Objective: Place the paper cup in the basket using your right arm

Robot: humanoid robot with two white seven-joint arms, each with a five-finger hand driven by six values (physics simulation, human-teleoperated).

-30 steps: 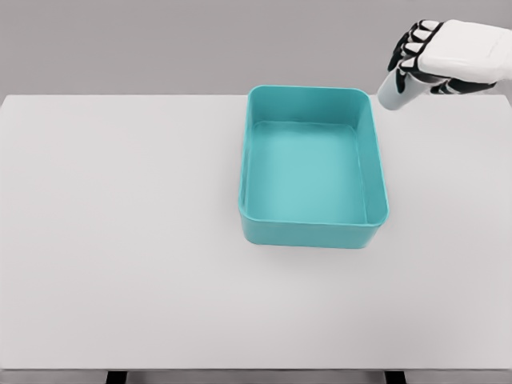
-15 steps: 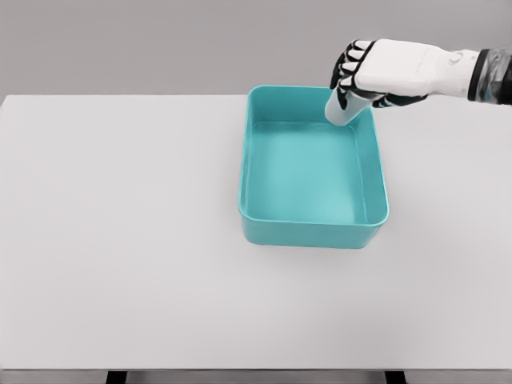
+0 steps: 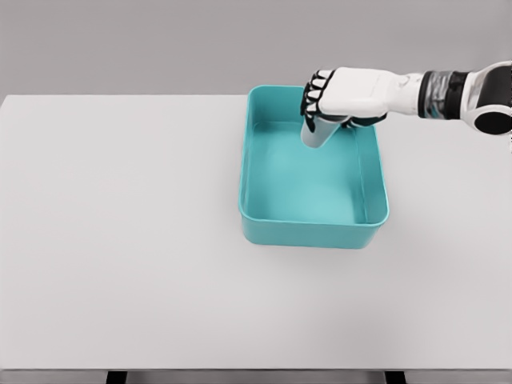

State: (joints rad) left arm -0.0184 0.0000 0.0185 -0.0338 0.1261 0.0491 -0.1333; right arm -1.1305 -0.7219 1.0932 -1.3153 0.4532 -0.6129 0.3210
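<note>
The right hand (image 3: 348, 94) is holding the cup (image 3: 317, 132) with fingers (image 3: 314, 94) clenched around it, tilted over the basket (image 3: 312, 234)'s far end, so letting go now is risking a topple or bounce out.

Only the right arm (image 3: 456, 90) shows up here. Smooth glossy white shell on the forearm, with a dark grey/black band around the wrist area and a rounded white-and-black joint further up. The right hand (image 3: 348, 94) has a white, blocky back, and the fingers (image 3: 314, 96) are black with white segment plates.
</note>
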